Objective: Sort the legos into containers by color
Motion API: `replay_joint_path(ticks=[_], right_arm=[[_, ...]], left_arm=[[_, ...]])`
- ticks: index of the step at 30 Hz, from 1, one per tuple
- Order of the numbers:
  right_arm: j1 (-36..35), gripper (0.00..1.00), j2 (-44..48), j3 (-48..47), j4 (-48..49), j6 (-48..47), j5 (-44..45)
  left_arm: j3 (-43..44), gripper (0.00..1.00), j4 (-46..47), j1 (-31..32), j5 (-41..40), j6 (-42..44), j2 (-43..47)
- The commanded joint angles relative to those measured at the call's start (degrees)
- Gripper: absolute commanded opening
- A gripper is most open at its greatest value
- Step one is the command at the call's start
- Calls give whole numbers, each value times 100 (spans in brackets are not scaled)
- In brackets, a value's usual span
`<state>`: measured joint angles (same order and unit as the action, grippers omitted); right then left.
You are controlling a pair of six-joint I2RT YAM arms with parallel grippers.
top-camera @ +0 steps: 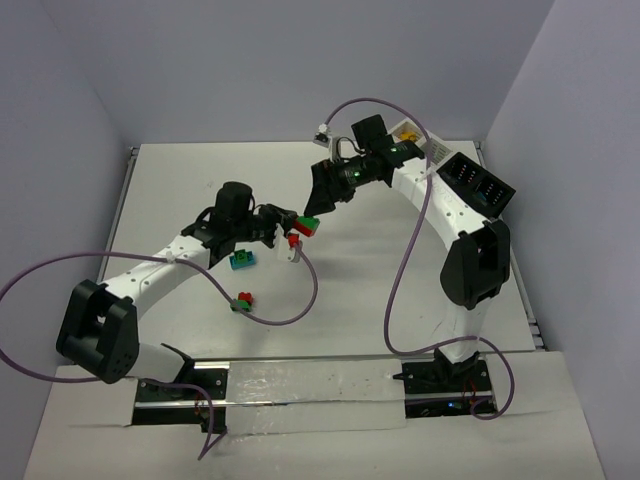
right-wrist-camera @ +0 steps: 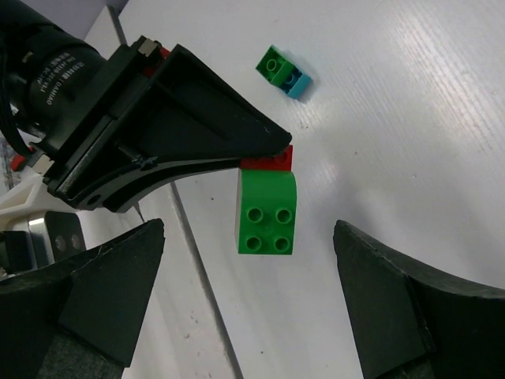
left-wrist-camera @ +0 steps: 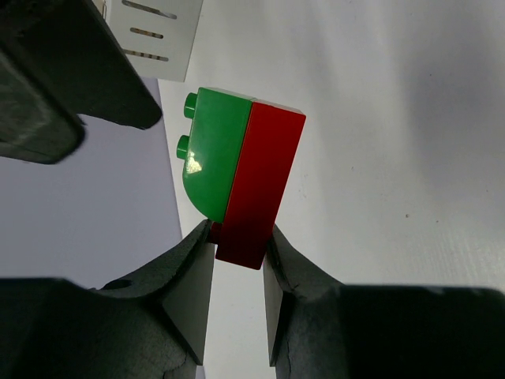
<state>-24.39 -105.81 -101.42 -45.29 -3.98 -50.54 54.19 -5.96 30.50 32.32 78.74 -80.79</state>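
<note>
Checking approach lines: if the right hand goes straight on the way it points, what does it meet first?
Likely the green brick, joined to the red brick that the left hand pinches. It lies centred ahead, though depth is unclear.

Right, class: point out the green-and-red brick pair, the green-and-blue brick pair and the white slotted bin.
green-and-red brick pair [left-wrist-camera: 249,170]: left wrist view, on its red half, beside the seam.
green-and-blue brick pair [right-wrist-camera: 279,69]: right wrist view, on its green half.
white slotted bin [left-wrist-camera: 177,31]: left wrist view, on its side wall beside the slots.
</note>
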Motion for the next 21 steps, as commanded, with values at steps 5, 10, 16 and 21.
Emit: replay_joint_path(ticks=[5, 10, 16, 21], right_arm=[[-127, 87, -105, 192, -260, -358, 141], [-132, 77, -224, 128, -305, -371, 42], [-153, 70, -291, 96, -330, -367, -163], [-153, 56, -316, 66, -298, -341, -276]], left_arm=[[-170, 2, 470, 53, 109, 607, 300], [-227, 2, 630, 92, 113, 589, 383], [-380, 2, 956, 140, 47, 719, 416], [-495, 2, 1142, 176, 36, 831, 440]])
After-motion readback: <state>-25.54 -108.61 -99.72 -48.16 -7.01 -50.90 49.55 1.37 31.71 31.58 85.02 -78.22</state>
